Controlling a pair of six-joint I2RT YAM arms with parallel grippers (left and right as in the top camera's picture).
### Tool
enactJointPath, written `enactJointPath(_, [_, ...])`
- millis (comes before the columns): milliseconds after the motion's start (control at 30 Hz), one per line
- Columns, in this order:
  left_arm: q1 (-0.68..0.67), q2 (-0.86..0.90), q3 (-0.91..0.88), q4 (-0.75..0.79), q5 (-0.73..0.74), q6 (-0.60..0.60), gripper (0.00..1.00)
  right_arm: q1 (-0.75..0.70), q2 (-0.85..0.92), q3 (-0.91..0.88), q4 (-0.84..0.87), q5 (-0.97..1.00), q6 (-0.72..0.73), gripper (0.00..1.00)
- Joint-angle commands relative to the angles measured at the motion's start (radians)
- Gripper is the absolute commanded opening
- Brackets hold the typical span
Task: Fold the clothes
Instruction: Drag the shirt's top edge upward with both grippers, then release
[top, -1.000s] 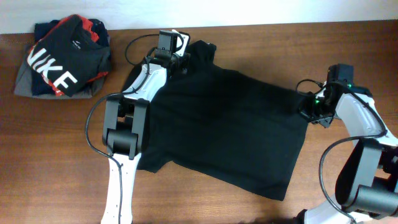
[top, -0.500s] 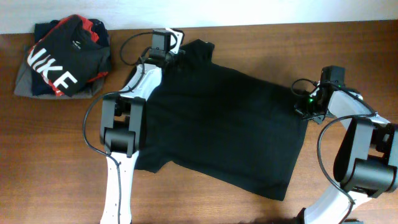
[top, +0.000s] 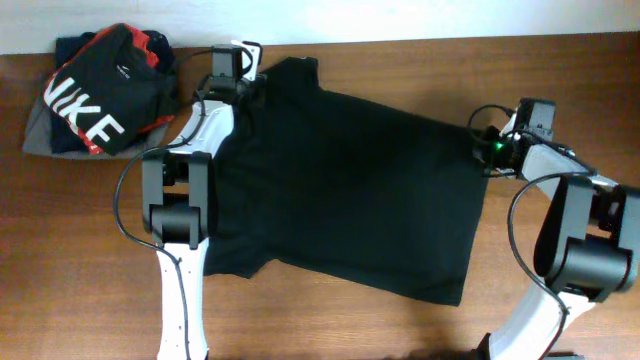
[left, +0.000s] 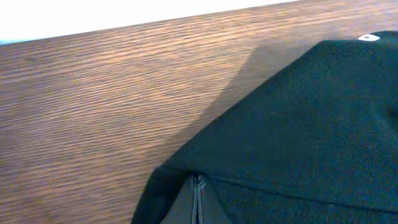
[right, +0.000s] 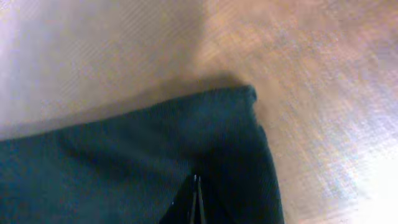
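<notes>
The left end effector (left: 198, 186) has its fingers pressed together on a pinch of black cloth at the 11 o'clock corner of the T-shirt (top: 350, 190), close to the far edge of the worktop (top: 90, 250). Its wrist view shows the fabric edge bunched at the fingers and a tiny white logo mark (left: 368, 38) further along. At 9 o'clock of that grip, and apart from it, the NIKE garment (top: 95, 95) lies on the grey folded garment (top: 35, 138); neither belongs to this step. The T-shirt lies spread mostly flat across the middle of the worktop, skewed so that it runs from 10 toward 4 o'clock, with one sleeve sticking out at 7 o'clock. The right end effector (right: 194, 186) is likewise closed on the cloth, at the 2 o'clock corner, where its wrist view shows the cloth's corner just beyond the fingers. The step in hand looks like holding the far edge at both ends, to square the garment. To do it well, both arms should probably lift only enough to free the cloth and hold the edge between them taut without stretching it. They should then travel together at an even pace toward 11 o'clock so the T-shirt lies straight. Both pinches sit near the very edge of the cloth, so a jerk might pull it free.
</notes>
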Motion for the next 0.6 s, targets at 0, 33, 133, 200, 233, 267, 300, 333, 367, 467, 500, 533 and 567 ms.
enactJointPath(0, [0.067,0.068,-0.014,-0.024,-0.077,-0.016,0.00,0.005,0.137,0.006,0.005,-0.005,0.014,0.04])
enactJointPath(33, [0.076,0.068,-0.014,-0.028,-0.082,-0.019,0.00,0.006,0.160,0.023,0.006,-0.005,0.014,0.04])
enactJointPath(133, [0.097,0.068,-0.014,-0.043,-0.131,-0.061,0.00,0.008,0.209,0.076,0.001,-0.005,0.014,0.04])
enactJointPath(200, [0.109,0.068,-0.014,-0.055,-0.133,-0.064,0.00,0.010,0.232,0.115,-0.004,-0.006,0.014,0.04])
enactJointPath(233, [0.114,0.068,-0.014,-0.059,-0.134,-0.068,0.00,0.012,0.241,0.137,-0.008,-0.006,0.013,0.03])
enactJointPath(267, [0.118,0.068,-0.014,-0.063,-0.134,-0.068,0.00,0.014,0.249,0.163,-0.013,-0.012,0.010,0.04])
enactJointPath(300, [0.121,0.068,-0.014,-0.068,-0.134,-0.068,0.00,0.018,0.255,0.185,-0.014,-0.012,0.008,0.04])
enactJointPath(333, [0.124,0.068,-0.014,-0.077,-0.137,-0.071,0.00,0.022,0.257,0.209,-0.019,-0.013,0.006,0.04])
enactJointPath(367, [0.124,0.068,-0.014,-0.085,-0.150,-0.090,0.00,0.027,0.259,0.234,-0.022,-0.012,0.003,0.04])
enactJointPath(467, [0.124,0.068,-0.014,-0.097,-0.179,-0.134,0.00,0.052,0.259,0.298,-0.024,-0.013,0.003,0.04])
enactJointPath(500, [0.124,0.068,-0.014,-0.098,-0.179,-0.148,0.00,0.065,0.261,0.323,-0.024,-0.012,0.006,0.04])
enactJointPath(533, [0.122,0.068,-0.014,-0.098,-0.179,-0.161,0.00,0.076,0.262,0.340,-0.024,-0.012,0.006,0.04])
enactJointPath(567, [0.121,0.068,-0.014,-0.099,-0.179,-0.172,0.00,0.089,0.264,0.360,-0.026,-0.010,0.006,0.04])
